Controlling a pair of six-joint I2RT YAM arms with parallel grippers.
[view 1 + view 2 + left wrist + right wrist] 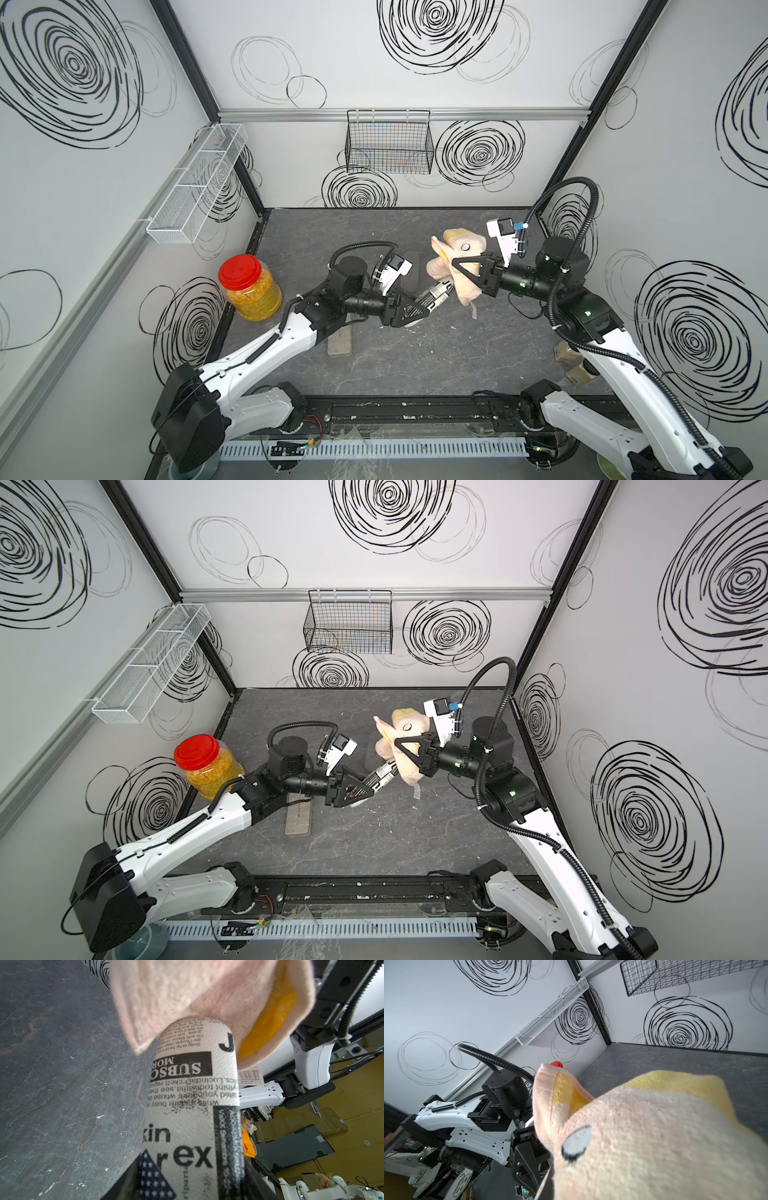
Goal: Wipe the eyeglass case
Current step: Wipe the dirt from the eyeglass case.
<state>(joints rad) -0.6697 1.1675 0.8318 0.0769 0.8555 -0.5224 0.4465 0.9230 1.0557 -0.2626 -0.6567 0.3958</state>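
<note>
Left gripper (417, 311) clamps the newsprint-patterned leatherette eyeglass case (439, 292) aloft, well clear of the red-lidded plastic jar (249, 286), offering its free end to the pink-and-yellow terry cloth (463, 249) pinched by the right gripper (457, 266).

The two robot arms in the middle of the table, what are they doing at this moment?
The left end effector is closed on one end of the newspaper-print eyeglass case and holds it out, apparently raised off the dark table. The right end effector grips a pink and yellow cloth, which lies over the far end of the case. So the wiping looks under way. The red-lidded jar stands apart at the side, not touched.
</note>
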